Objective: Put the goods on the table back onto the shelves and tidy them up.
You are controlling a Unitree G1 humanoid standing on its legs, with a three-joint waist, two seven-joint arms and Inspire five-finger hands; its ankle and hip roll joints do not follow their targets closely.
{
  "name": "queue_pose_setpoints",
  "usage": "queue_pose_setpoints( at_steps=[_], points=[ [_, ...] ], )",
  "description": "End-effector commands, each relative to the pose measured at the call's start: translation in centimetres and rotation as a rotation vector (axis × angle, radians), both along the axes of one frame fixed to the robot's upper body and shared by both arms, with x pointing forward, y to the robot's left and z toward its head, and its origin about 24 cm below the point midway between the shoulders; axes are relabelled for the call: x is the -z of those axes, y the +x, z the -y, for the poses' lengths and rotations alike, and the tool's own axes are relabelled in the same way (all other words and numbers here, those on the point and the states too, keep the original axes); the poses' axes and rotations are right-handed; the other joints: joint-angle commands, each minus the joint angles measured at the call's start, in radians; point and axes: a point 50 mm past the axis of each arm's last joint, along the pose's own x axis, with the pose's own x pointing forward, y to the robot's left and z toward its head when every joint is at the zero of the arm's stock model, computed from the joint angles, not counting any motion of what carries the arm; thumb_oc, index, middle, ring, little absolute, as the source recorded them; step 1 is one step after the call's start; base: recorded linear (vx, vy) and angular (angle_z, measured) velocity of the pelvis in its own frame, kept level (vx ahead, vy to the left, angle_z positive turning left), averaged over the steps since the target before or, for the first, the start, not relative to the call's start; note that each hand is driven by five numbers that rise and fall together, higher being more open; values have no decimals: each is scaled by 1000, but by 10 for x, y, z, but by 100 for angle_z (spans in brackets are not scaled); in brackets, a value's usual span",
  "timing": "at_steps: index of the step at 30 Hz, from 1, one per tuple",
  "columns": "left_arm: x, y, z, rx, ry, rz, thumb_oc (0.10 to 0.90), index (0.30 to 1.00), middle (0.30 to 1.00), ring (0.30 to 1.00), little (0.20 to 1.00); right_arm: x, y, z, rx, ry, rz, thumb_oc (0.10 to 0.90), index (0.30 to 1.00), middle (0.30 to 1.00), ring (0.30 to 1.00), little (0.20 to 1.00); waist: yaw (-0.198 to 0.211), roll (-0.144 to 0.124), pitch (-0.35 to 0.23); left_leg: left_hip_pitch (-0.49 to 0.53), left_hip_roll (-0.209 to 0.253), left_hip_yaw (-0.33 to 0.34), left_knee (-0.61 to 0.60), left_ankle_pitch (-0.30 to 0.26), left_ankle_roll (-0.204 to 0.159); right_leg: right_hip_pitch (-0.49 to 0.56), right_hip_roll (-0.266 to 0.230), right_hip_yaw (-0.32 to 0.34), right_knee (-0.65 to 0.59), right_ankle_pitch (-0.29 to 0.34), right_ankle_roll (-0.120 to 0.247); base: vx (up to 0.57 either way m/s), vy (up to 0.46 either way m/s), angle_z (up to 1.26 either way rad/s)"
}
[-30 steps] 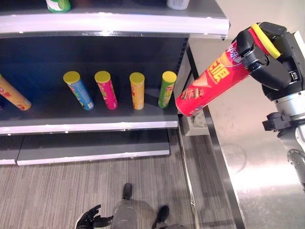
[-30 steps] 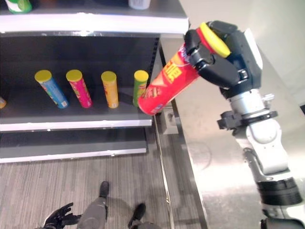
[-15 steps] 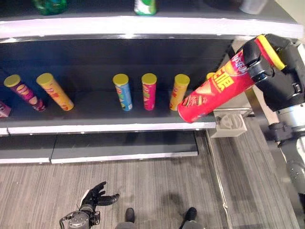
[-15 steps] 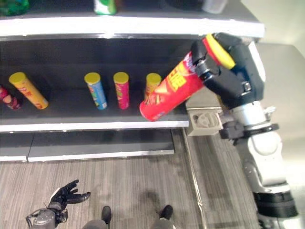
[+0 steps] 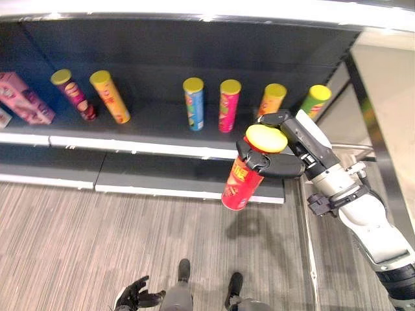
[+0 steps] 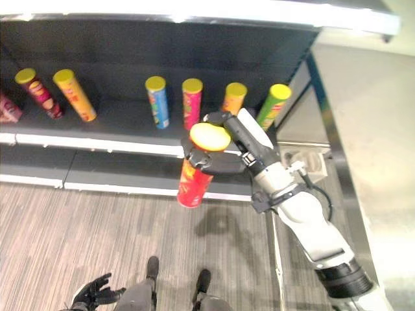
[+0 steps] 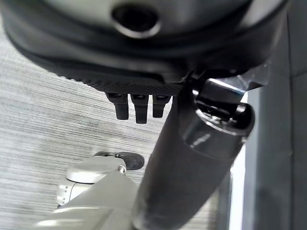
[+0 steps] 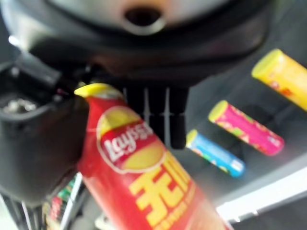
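Observation:
My right hand [image 5: 295, 146] is shut on a red chip can [image 5: 241, 184] with a yellow lid, gripping it near the top. The can hangs almost upright, just in front of the dark shelf's front edge. The right wrist view shows that can [image 8: 144, 182] across the palm, thumb on one side and fingers on the other. On the shelf board [image 5: 149, 126] behind it stand a blue can [image 5: 194, 103], a pink can [image 5: 227, 105], an orange can [image 5: 271, 100] and a green can [image 5: 314, 101]. My left hand [image 5: 133, 299] hangs low over the floor, open and holding nothing.
Further left on the same shelf lean a yellow-orange can [image 5: 109, 96], a maroon can [image 5: 72, 94] and a pink box [image 5: 23, 97]. A lower shelf board [image 5: 162, 178] juts out beneath. The steel table [image 6: 382, 162] lies to the right, past the shelf's upright post.
The camera has swung left and down. My right hand has brought the red can from a raised slant down and inward to near upright before the shelf edge.

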Motion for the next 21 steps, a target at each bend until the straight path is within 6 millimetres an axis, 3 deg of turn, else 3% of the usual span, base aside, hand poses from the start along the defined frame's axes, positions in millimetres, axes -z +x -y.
queue_pose_setpoints(
  at_steps=[1, 3, 4, 6, 7, 9, 10, 11, 13, 14, 16, 17, 18, 19, 21],
  points=[
    [-12, 11, -20, 32, 86, 50, 800, 900, 900, 900, 900, -58, -16, -13, -53, 64, 346, 400, 300, 300, 300, 300, -32, -49, -47, 67, 48, 42, -16, -146, 25, 16, -86, 40, 46, -62, 144, 68, 201, 13],
    [-13, 11, -26, 26, 118, 42, 800, 900, 900, 900, 900, -55, -15, -14, -42, 82, 350, 400, 300, 300, 300, 300, -27, -52, -56, 60, 157, 1, -72, -75, -4, 14, -122, 47, 49, -75, 165, 124, 249, 10],
    [-13, 11, -26, 26, 119, 41, 800, 900, 900, 900, 900, -55, -15, -14, -41, 82, 350, 400, 300, 300, 300, 300, -28, -51, -57, 63, 159, 1, -78, -73, -6, 14, -120, 46, 51, -77, 164, 169, 281, -3],
    [-11, 8, -26, 31, 132, 21, 800, 900, 900, 900, 900, -53, -14, -9, -4, 89, 356, 400, 300, 300, 300, 300, -32, -33, -70, 56, 207, -11, -133, -33, -34, 33, -148, 48, 57, -92, 183, 303, 533, -9],
    [-11, 8, -25, 73, 147, 9, 800, 900, 900, 900, 900, -48, -19, -1, 61, 81, 361, 400, 300, 300, 300, 300, -47, 12, -115, 84, 168, 12, -156, -61, -60, 69, -210, 35, 54, -56, 214, 444, 833, -16],
    [-13, 12, -26, 103, 165, 17, 800, 900, 900, 900, 900, -46, -21, 0, 75, 94, 369, 400, 300, 300, 300, 300, -46, 11, -115, 96, 132, 18, -156, -72, -48, 72, -246, 38, 60, -41, 224, 260, 559, 12],
    [-16, 15, -29, 138, 198, 21, 800, 900, 900, 900, 900, -48, -22, -5, 70, 121, 398, 400, 300, 300, 300, 300, -46, 18, -110, 114, 80, 31, -150, -100, -18, 61, -296, 44, 85, -4, 234, 84, 300, 51],
    [-16, 15, -30, 138, 199, 21, 800, 900, 900, 900, 900, -48, -22, -6, 70, 122, 398, 400, 300, 300, 300, 300, -45, 14, -109, 116, 76, 35, -150, -101, -16, 60, -302, 48, 87, -4, 236, 113, 446, 42],
    [-18, 15, -39, 103, 223, 18, 800, 900, 900, 900, 900, -46, -17, -13, 82, 157, 414, 400, 300, 300, 300, 300, -37, 19, -102, 151, 20, 78, -156, -139, 24, 23, -362, 20, 131, 61, 229, 55, 387, 13],
    [-18, 15, -39, 101, 224, 18, 800, 900, 900, 900, 900, -46, -17, -14, 81, 158, 415, 400, 300, 300, 300, 300, -36, 16, -101, 152, 17, 82, -156, -139, 26, 19, -365, 25, 134, 61, 231, 59, 391, -25],
    [-20, 12, -48, 75, 242, 9, 800, 900, 900, 900, 900, -40, -16, -18, 76, 150, 395, 400, 300, 300, 300, 300, -44, 23, -83, 168, 3, 103, -156, -153, 46, -16, -310, 40, 196, 34, 207, 37, 235, -37],
    [-20, 13, -48, 75, 242, 10, 800, 900, 900, 900, 900, -40, -15, -18, 76, 150, 396, 400, 300, 300, 300, 300, -43, 24, -85, 163, 4, 105, -156, -150, 47, -20, -309, 42, 195, 38, 205, 9, 133, -13],
    [-20, 12, -49, 66, 244, 8, 800, 900, 900, 900, 900, -41, -15, -20, 67, 145, 402, 400, 300, 300, 300, 300, -44, 25, -78, 166, -3, 111, -156, -152, 52, -28, -281, 42, 188, 27, 202, 7, 123, -1],
    [-20, 15, -47, 54, 235, 19, 800, 900, 900, 900, 900, -41, -14, -28, 36, 142, 404, 400, 300, 300, 300, 300, -49, 24, -59, 167, -17, 117, -156, -156, 58, -64, -221, 30, 135, 16, 195, 39, 119, -6],
    [-20, 18, -45, 55, 233, 23, 800, 900, 900, 900, 900, -43, -13, -31, 24, 131, 411, 400, 300, 300, 300, 300, -57, 25, -47, 171, -15, 113, -156, -159, 58, -80, -199, 66, 99, 19, 195, 37, 25, -16]
  ],
)
